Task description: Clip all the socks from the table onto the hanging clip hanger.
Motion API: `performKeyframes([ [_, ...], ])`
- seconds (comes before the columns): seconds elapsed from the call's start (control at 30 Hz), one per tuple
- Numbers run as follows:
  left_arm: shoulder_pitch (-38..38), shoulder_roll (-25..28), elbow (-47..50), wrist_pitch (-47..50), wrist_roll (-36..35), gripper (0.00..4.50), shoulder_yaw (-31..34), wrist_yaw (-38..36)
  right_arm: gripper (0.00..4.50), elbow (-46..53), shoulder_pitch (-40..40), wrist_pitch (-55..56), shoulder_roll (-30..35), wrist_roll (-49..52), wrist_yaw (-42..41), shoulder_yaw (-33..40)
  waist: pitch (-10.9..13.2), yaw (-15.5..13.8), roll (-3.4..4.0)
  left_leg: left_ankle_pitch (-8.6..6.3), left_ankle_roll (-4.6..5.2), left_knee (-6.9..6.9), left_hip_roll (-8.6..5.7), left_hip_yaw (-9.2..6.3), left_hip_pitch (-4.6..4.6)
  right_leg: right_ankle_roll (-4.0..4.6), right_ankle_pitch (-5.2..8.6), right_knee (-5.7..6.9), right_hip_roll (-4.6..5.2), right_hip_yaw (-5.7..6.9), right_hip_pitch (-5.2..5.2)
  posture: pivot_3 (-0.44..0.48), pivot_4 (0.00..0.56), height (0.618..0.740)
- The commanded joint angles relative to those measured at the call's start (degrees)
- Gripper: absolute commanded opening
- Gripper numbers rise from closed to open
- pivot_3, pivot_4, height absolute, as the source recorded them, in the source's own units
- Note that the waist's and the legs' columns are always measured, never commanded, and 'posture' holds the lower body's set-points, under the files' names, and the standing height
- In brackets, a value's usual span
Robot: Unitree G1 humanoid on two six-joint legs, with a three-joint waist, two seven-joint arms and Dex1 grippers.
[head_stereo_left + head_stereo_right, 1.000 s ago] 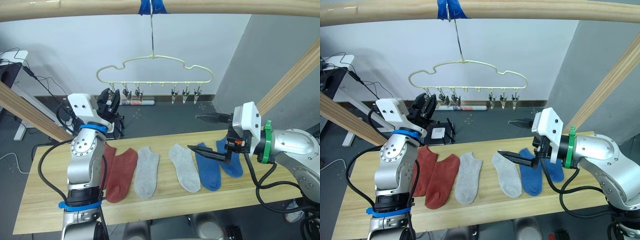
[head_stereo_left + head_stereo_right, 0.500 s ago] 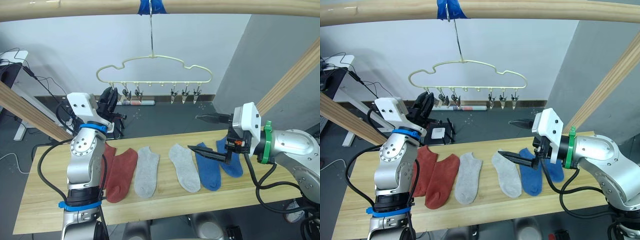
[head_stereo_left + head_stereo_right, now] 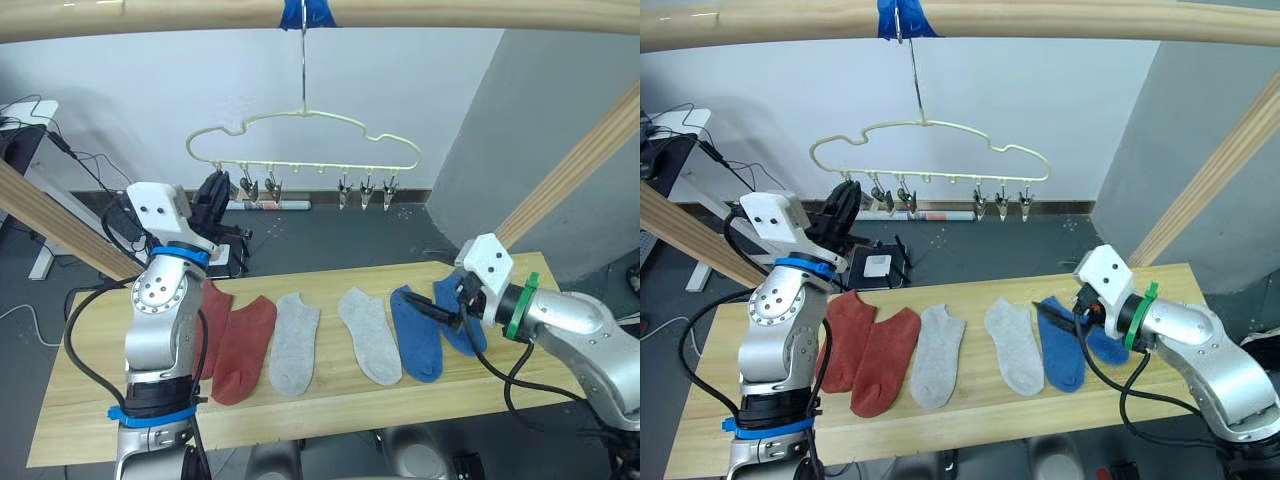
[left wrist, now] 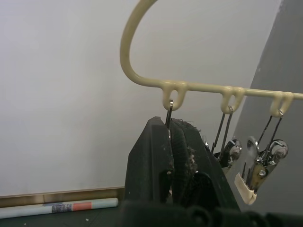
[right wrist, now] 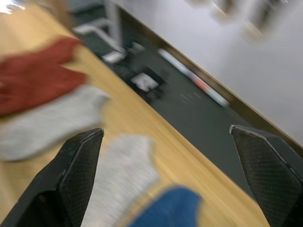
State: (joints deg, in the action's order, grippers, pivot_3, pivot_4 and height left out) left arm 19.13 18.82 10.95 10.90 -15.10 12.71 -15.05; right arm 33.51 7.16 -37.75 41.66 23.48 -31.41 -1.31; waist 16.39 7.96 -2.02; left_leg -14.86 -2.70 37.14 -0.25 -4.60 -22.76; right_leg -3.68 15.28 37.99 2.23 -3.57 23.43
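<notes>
**Left gripper pinching the end clip, right gripper spread over the blue socks**

The left gripper [image 4: 171,156] is reaching up to the clip hanger [image 3: 300,115], its two black fingers pressed together on the end clip [image 4: 169,124] nearest it. The other clips are hanging in a row further along the wire, away from that gripper.

The right gripper [image 5: 168,175] is coming down over the table [image 3: 330,415] with its fingers spread wide apart and holding nothing. The two blue socks [image 3: 415,335] are lying below its fingertips, the two grey socks [image 3: 330,335] just beyond them, and the two rust-red socks [image 3: 235,345] furthest from it, below the left arm. All six are lying flat on the table in one row.
</notes>
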Motion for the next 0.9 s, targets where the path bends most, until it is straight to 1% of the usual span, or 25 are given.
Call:
performKeyframes([
  [0.03, -1.3, 1.4, 5.8, 1.6, -0.4, 0.01, -0.7, -1.1, 4.50, -7.3, -4.0, 4.2, -6.6, -8.4, 11.3, 0.9, 0.0, 0.0, -0.09, 0.00, 0.00, -0.02, 0.00, 0.00, 0.01, 0.00, 0.00, 0.00, -0.02, 0.01, 0.00, -0.229, 0.325, 0.735],
  [0.1, -1.7, 1.7, 7.2, 2.9, -0.9, 0.01, -0.7, -1.5, 4.50, -12.8, -4.5, 6.4, -12.0, -11.3, 16.7, 1.6, 0.3, 0.0, -0.02, 0.00, 0.00, -0.04, 0.05, -0.03, 0.01, 0.00, 0.00, 0.01, -0.06, 0.03, 0.00, -0.221, 0.337, 0.735],
  [0.17, -1.7, 1.9, 8.0, 4.0, -1.3, 0.01, -0.7, -1.5, 4.50, -16.6, -4.0, 8.6, -15.6, -13.0, 19.3, 2.1, 0.8, 0.0, 0.12, 0.00, 0.00, -0.02, 0.05, 0.02, 0.03, 0.01, 0.00, 0.04, -0.03, -0.06, 0.01, -0.216, 0.341, 0.735],
  [0.27, -1.6, 2.1, 8.7, 5.0, -1.6, 0.01, -0.5, -1.4, 4.50, -21.7, -3.3, 12.0, -18.4, -16.1, 21.8, 2.0, 1.2, 0.0, 0.16, 0.00, 0.00, -0.02, 0.02, 0.10, 0.04, -0.03, -0.05, 0.04, -0.04, -0.15, 0.05, -0.212, 0.345, 0.735],
  [0.37, -1.5, 2.7, 9.5, 6.4, -2.3, 0.01, -0.2, -2.1, 4.50, -31.3, -0.7, 15.5, -22.6, -17.7, 26.1, 3.4, 1.3, 0.0, 0.14, 0.00, 0.00, -0.04, 0.02, 0.09, 0.03, -0.02, -0.05, 0.04, -0.05, -0.12, 0.06, -0.197, 0.353, 0.735],
  [0.5, -1.7, 3.2, 10.3, 7.6, -2.8, 0.01, 0.1, -2.3, 4.50, -39.4, 2.5, 18.3, -25.2, -18.8, 28.2, 5.3, 1.5, 0.0, 0.28, 0.00, 0.00, -0.06, 0.03, 0.08, 0.02, -0.01, -0.06, 0.04, -0.06, -0.12, 0.08, -0.185, 0.356, 0.735],
  [0.6, -1.7, 3.5, 10.6, 8.0, -3.0, 0.01, 0.3, -2.4, 4.50, -46.3, 4.9, 17.5, -26.8, -17.0, 28.6, 7.8, 1.6, 0.0, 0.28, 0.00, 0.00, -0.05, 0.03, 0.10, 0.01, -0.01, -0.06, 0.03, -0.04, -0.14, 0.08, -0.176, 0.357, 0.735],
  [0.67, -1.7, 3.7, 10.8, 8.3, -3.2, 0.01, 0.3, -2.5, 4.50, -48.6, 5.8, 16.8, -27.7, -15.4, 28.2, 9.5, 1.6, 0.0, 0.28, 0.00, 0.00, -0.05, 0.03, 0.09, 0.01, -0.01, -0.06, 0.03, -0.03, -0.13, 0.07, -0.174, 0.358, 0.735],
  [0.73, -1.8, 4.0, 11.0, 8.6, -3.5, 0.01, 0.5, -2.6, 4.50, -48.9, 5.9, 14.7, -28.7, -13.9, 28.1, 11.2, 1.6, -0.1, 0.28, 0.00, 0.00, -0.05, 0.03, 0.07, 0.03, -0.01, -0.07, 0.05, -0.03, -0.12, 0.06, -0.172, 0.358, 0.735],
  [0.77, -1.9, 4.1, 11.0, 8.7, -3.7, 0.00, 0.6, -2.7, 4.13, -48.5, 5.7, 13.7, -29.2, -13.2, 27.8, 11.8, 1.6, -0.1, 0.28, 0.00, 0.00, -0.05, 0.04, 0.06, 0.03, 0.00, -0.07, 0.06, -0.04, -0.10, 0.06, -0.172, 0.358, 0.735],
  [0.8, -2.0, 4.2, 11.1, 8.9, -4.0, 0.00, 0.7, -2.8, 3.90, -48.0, 5.2, 12.5, -29.5, -12.6, 27.2, 12.1, 1.6, -0.1, 0.28, 0.00, 0.00, -0.06, 0.04, 0.05, 0.03, 0.00, -0.07, 0.06, -0.05, -0.09, 0.06, -0.171, 0.358, 0.735],
  [0.87, -2.1, 4.3, 11.2, 9.1, -4.4, 0.00, 0.8, -3.0, 3.30, -46.3, 3.9, 10.8, -29.9, -11.9, 26.5, 12.0, 1.6, -0.1, 0.27, 0.00, 0.00, -0.05, 0.04, 0.05, 0.03, 0.00, -0.07, 0.05, -0.05, -0.10, 0.06, -0.171, 0.358, 0.735],
  [0.9, -2.1, 4.3, 11.3, 9.2, -4.4, 0.00, 0.8, -3.0, 2.88, -45.7, 3.5, 10.3, -30.1, -11.7, 26.4, 12.1, 1.6, -0.1, 0.26, 0.00, 0.00, -0.05, 0.04, 0.05, 0.02, -0.01, -0.07, 0.04, -0.04, -0.10, 0.05, -0.171, 0.358, 0.735],
])
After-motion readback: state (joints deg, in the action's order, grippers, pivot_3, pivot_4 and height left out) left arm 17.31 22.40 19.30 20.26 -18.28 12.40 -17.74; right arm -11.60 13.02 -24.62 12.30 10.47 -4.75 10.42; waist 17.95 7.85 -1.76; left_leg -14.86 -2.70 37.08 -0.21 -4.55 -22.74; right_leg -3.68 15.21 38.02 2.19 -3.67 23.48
